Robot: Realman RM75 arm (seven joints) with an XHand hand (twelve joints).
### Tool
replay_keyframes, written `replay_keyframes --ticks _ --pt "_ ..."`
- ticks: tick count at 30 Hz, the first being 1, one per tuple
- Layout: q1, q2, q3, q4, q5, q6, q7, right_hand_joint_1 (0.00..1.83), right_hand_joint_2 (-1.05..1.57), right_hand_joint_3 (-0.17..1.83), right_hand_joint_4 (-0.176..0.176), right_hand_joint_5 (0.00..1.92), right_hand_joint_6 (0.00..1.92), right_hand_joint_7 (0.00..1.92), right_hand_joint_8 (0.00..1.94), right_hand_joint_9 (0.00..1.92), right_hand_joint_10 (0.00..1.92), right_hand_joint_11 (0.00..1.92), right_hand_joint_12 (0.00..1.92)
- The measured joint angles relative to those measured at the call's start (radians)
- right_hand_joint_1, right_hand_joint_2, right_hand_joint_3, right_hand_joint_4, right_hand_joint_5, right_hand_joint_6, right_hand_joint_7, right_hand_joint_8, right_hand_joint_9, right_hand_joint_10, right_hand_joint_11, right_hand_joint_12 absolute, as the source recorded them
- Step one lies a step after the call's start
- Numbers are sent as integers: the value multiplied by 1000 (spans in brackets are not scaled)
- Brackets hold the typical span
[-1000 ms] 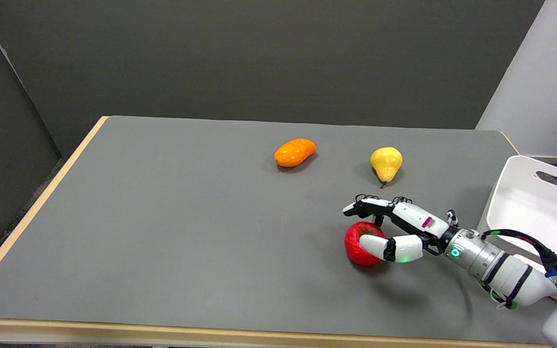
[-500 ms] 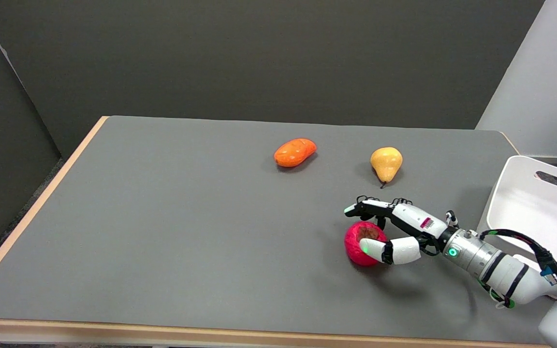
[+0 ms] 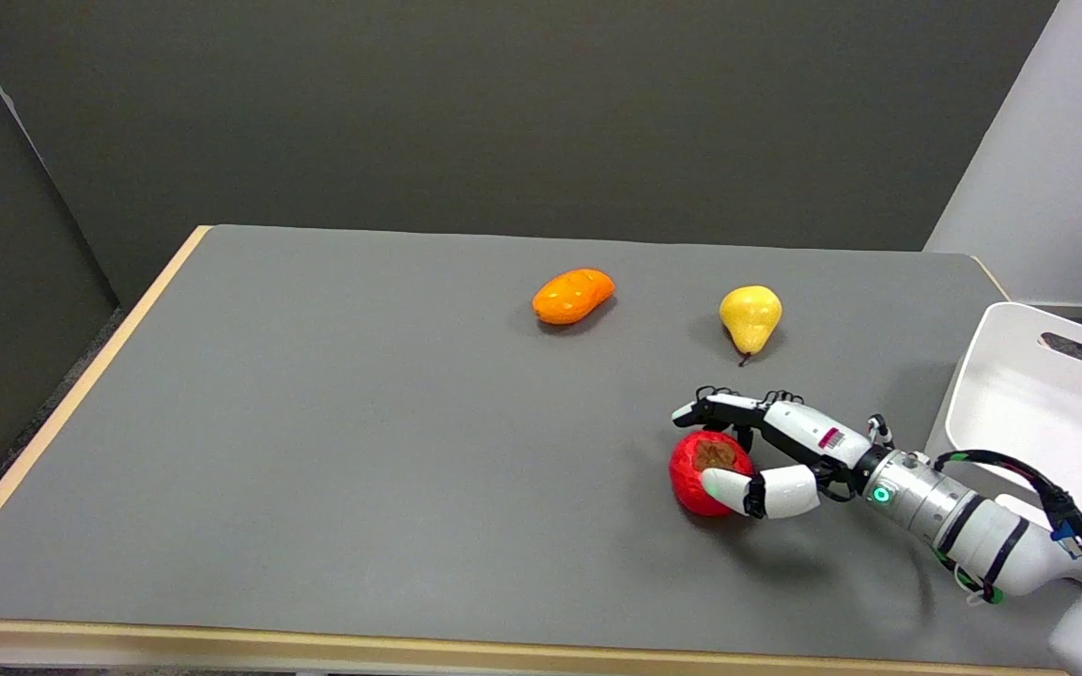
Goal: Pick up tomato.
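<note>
head view: tomato (image 3: 703, 469) near desk (image 3: 334, 451) right front, right hand (image 3: 766, 451) cupped round it, thumb on near side, fingers (image 3: 719, 409) over far side
grip: looks clamped on tomato, full contact unclear
do well: firm squeeze first, then lift straight up, slow
hidden: far-side finger contact, underside; can't tell if it's off the desk

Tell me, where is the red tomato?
In the head view, the tomato sits on the table's near right part, between the right hand's fingers, nearer than the yellow pear.
</note>
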Motion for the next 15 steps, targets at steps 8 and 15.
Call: replay_keyframes --ticks 8,15 --pt "0 -1 2 1 0 -3 10 912 691 963 131 405 882 471 494 498 1038 623 1698" --pt "2 -1 4 2 1 -4 14 1017 725 969 115 439 964 540 615 570 1127 650 1717"
